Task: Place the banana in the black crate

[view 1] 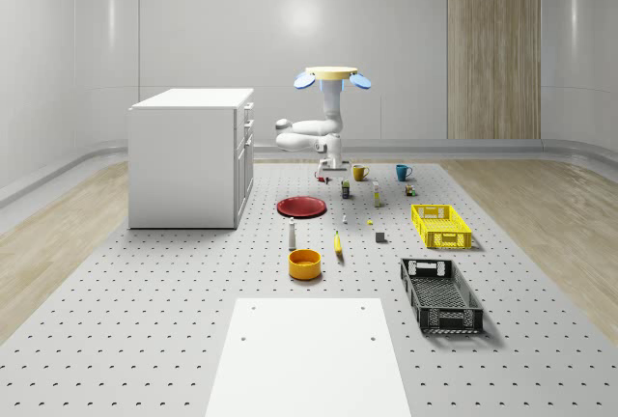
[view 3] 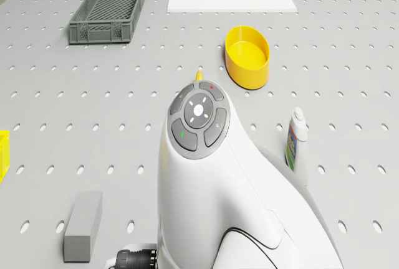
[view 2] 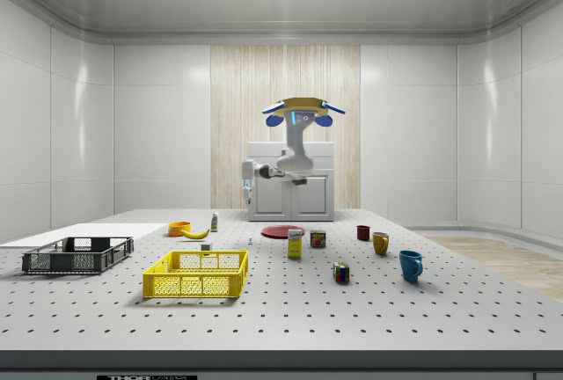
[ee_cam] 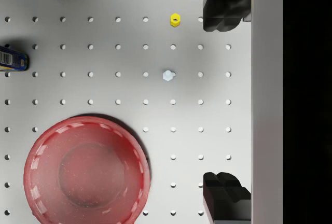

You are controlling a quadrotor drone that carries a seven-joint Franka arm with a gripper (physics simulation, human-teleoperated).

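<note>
I've got the drone (view 1: 332, 76) hovering high over the far end of the perforated grey table (view 1: 174, 320), arm folded, so the two-finger gripper (ee_cam: 226, 102) looks straight down beside the round red plate (ee_cam: 86, 169). Fingers wide apart, nothing held. Yellow banana (view 1: 338, 243) lies flat mid-table by the orange bowl (view 1: 304, 264); black slatted plastic crate (view 1: 440, 294) sits nearer the front, empty. Next, I reckon: drop toward the banana.

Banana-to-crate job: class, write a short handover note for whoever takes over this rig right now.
Gripper: fingers open, holding nothing, above the table near the red plate.
Drone: hovers over the table's far part, beyond the plate.
Banana: lies on the table beside the orange bowl.
Black crate: nothing in it, at the whole-scene view's right.
Done: nothing yet.
Left: reach, grasp, carry and release the banana into the crate.
</note>
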